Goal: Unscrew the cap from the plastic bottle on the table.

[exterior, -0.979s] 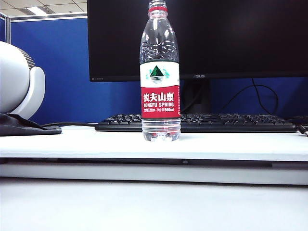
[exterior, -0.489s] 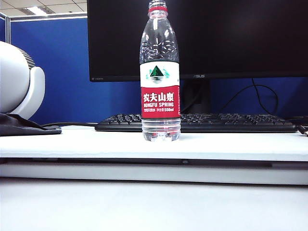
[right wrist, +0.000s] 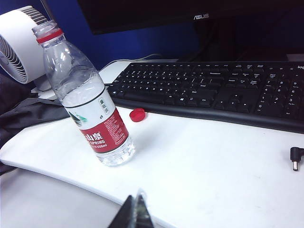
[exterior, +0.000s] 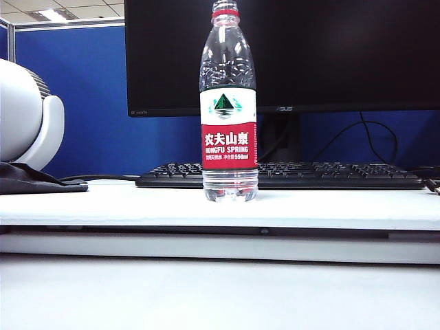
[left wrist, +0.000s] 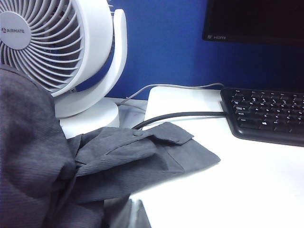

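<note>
The plastic bottle (exterior: 229, 124) stands upright on the white table (exterior: 344, 206), in front of the keyboard. In the right wrist view the bottle (right wrist: 85, 95) has an open mouth, with only the thin red ring left on its neck. The red cap (right wrist: 137, 114) lies on the table between bottle and keyboard, apart from both. My right gripper (right wrist: 139, 194) is shut and empty, low over the table's front edge, short of the bottle. My left gripper (left wrist: 135, 202) is shut and empty beside a grey cloth, far from the bottle. Neither gripper shows in the exterior view.
A black keyboard (right wrist: 213, 90) and a dark monitor (exterior: 330, 55) stand behind the bottle. A white fan (left wrist: 52, 47) and a crumpled grey cloth (left wrist: 95, 161) lie at the table's left end. A black cable plug (right wrist: 295, 158) lies at the right.
</note>
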